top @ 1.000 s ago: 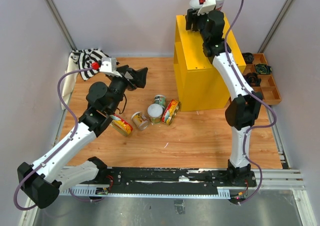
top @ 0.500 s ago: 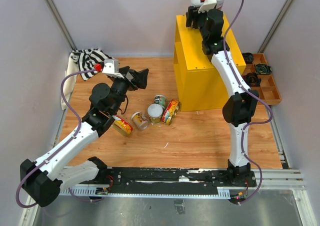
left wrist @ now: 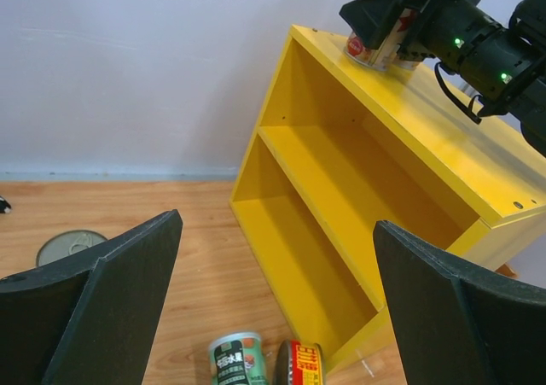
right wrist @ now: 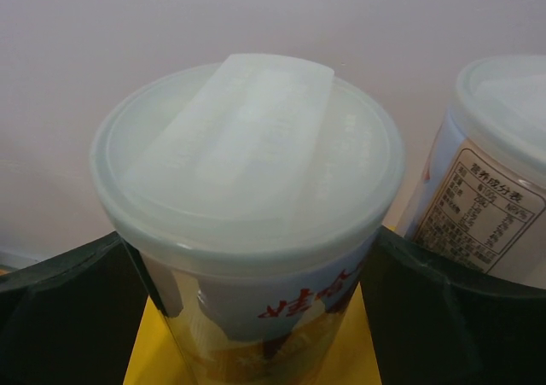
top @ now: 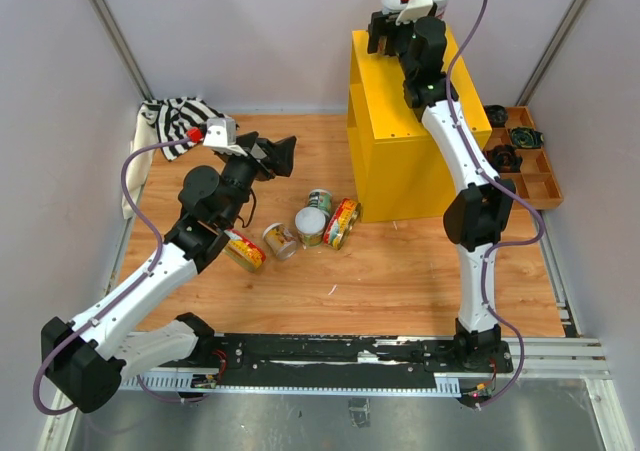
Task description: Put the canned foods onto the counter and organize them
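Observation:
The counter (top: pixel 400 141) is a tall yellow box with open shelves, also in the left wrist view (left wrist: pixel 341 189). My right gripper (top: pixel 385 33) is at its top back corner, its jaws open on either side of a white-lidded can (right wrist: pixel 247 172) that stands upright on the counter top. A second white-lidded can (right wrist: pixel 495 172) stands right beside it. Several cans lie on the floor left of the counter: yellow-and-red ones (top: pixel 243 250) (top: pixel 341 222), a beige one (top: pixel 280 240), a white-lidded one (top: pixel 310 225) and a green one (top: pixel 319 201). My left gripper (top: pixel 280 154) hangs open above them, holding nothing.
A striped cloth (top: pixel 175 121) lies in the back left corner. A wooden tray (top: pixel 540 176) with black round parts sits right of the counter. Grey walls close in the floor on three sides.
The right jaws have spread wider around the can on the counter top. The left arm has hardly moved.

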